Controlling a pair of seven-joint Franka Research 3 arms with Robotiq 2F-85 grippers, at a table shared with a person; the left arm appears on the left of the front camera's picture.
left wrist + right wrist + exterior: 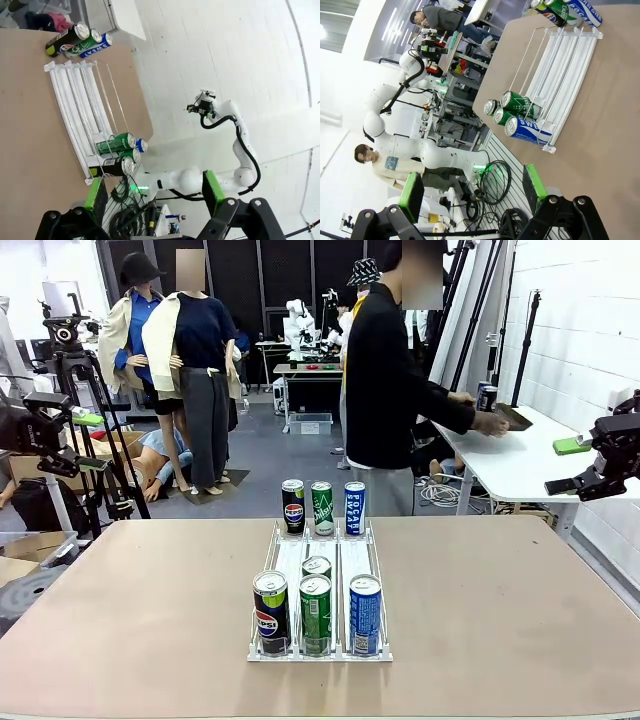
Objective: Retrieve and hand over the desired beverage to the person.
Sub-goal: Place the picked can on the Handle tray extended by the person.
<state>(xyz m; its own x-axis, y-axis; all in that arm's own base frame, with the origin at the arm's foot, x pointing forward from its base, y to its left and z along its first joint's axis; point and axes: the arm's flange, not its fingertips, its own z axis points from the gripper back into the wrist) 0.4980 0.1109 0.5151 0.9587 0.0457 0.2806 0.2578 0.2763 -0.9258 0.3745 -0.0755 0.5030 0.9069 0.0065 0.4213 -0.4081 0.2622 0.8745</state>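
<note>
My left gripper [152, 197] and right gripper [472, 192] both hang released, holding nothing, well clear of the clear plastic three-lane can rack [320, 558] on the bare tan tabletop [500, 600]. The person in the black jacket [390, 380] faces a white side table [530, 465], so I'd wait for their choice before reaching.

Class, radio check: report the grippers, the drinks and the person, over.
Left gripper open, empty. Right gripper open, empty. Cans untouched in the rack. Person turned to the side table; nothing blocking.
</note>
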